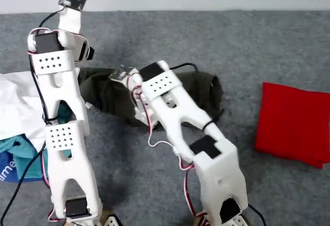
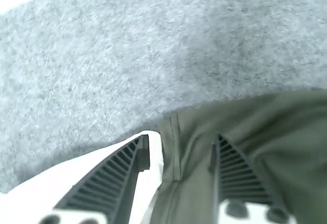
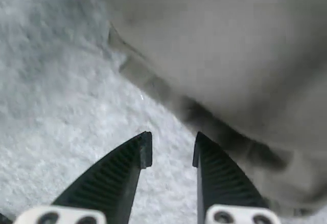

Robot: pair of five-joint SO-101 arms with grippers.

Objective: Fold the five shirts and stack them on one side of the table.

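White left arm (image 1: 62, 133) stretched nearly straight out from base at near table edge, wrist bent downward at far end. Its left gripper (image 2: 180, 150) points down, black ribbed jaws well apart. White right arm (image 1: 201, 148) slants forward and toward the other arm. Its right gripper (image 3: 172, 150) sits low, jaws narrowly apart.

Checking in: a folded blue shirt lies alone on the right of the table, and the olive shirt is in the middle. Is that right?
Not quite. The folded shirt alone on the right is red, not blue, as the high view shows. The olive shirt does lie in the middle.
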